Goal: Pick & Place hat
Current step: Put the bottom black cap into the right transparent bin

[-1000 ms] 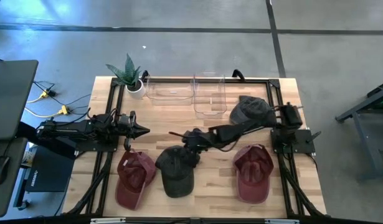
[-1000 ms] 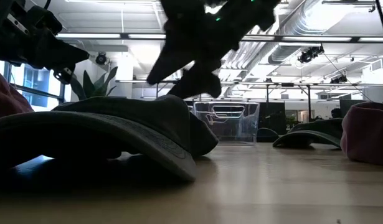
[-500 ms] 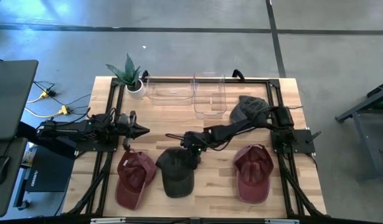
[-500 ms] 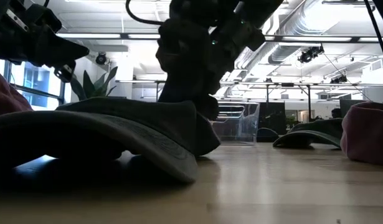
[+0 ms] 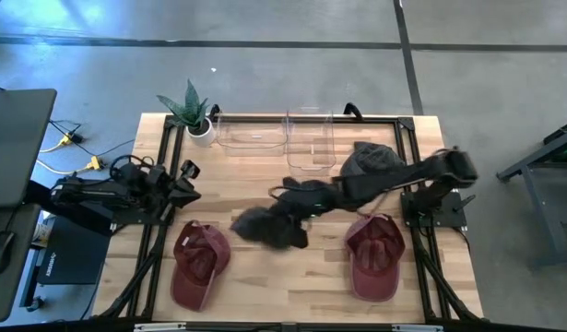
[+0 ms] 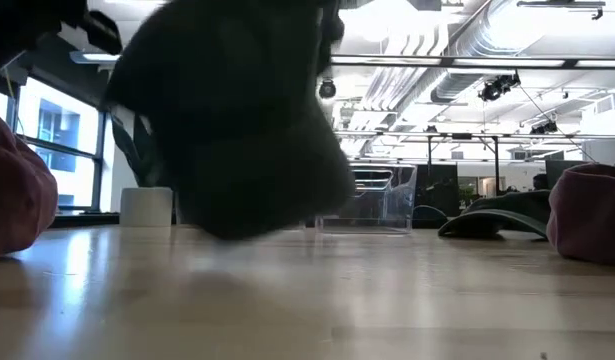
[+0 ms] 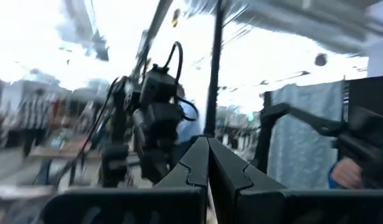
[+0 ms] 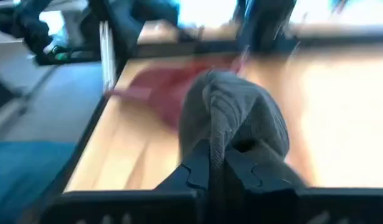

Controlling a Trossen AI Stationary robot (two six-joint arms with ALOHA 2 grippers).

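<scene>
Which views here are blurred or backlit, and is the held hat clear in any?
High view: mostly sharp; the dark hat hangs blurred from the right gripper. Low view: hat a backlit, smeared silhouette against bright ceiling lights. Right wrist view: motion-blurred, though fingers pinch grey fabric. Left wrist view: blurred, overexposed.

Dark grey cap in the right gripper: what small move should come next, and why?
Probably bring it to the left gripper for a handover. The right gripper is shut on the dark grey fabric cap, which hangs clear of the wooden table in the low view.
</scene>
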